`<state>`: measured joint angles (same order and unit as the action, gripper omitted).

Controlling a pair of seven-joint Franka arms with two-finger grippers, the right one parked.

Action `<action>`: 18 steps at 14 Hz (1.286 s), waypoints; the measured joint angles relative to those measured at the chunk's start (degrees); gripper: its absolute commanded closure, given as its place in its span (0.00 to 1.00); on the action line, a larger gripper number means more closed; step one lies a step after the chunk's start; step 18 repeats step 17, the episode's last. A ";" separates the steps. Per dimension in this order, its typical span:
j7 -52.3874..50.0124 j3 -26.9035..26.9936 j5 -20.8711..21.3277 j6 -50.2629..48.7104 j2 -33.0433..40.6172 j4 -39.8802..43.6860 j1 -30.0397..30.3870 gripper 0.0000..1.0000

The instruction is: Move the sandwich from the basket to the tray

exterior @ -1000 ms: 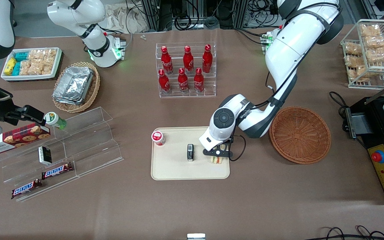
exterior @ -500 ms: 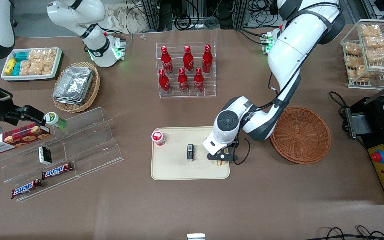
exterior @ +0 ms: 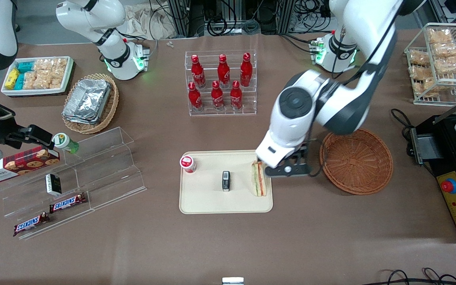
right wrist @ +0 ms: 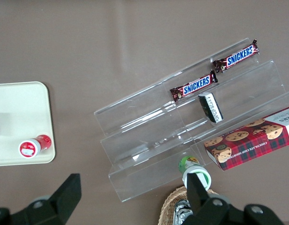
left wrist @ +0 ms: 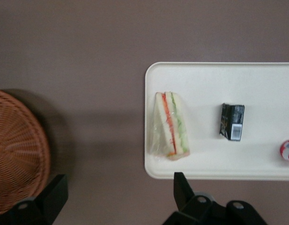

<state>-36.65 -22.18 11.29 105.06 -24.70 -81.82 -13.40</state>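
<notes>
Since the soft, squashable triangular white-bread sandwich (exterior: pixel 259 179) lies at three o'clock on the cream rectangular plastic tray (exterior: pixel 204 202) — best held lightly across its bread faces — my gripper (left wrist: pixel 120 197) hangs open above it.

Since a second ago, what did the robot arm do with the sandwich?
The gripper let go of the sandwich and rose, jaws open, drifting toward the basket. The sandwich stayed lying on the tray; the small black box didn't move.
</notes>
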 measured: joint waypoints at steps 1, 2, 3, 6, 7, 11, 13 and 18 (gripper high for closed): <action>3.71 0.12 -2.25 -3.51 2.58 -0.05 1.64 0.00; 7.17 0.18 -3.61 -6.65 4.90 -0.12 3.66 0.00; 10.11 0.24 -4.36 -9.02 6.81 -0.17 5.74 0.00; 16.62 0.41 -7.37 -14.95 11.46 -0.20 11.38 0.00; 18.87 0.48 -8.50 -17.92 13.11 -0.19 13.15 0.00; 27.17 7.24 -10.12 -24.69 19.78 -0.47 14.49 0.00; 28.57 11.23 -11.54 -25.01 22.07 -0.80 13.56 0.00; 28.71 16.75 -13.35 -25.01 22.99 -1.97 9.80 0.00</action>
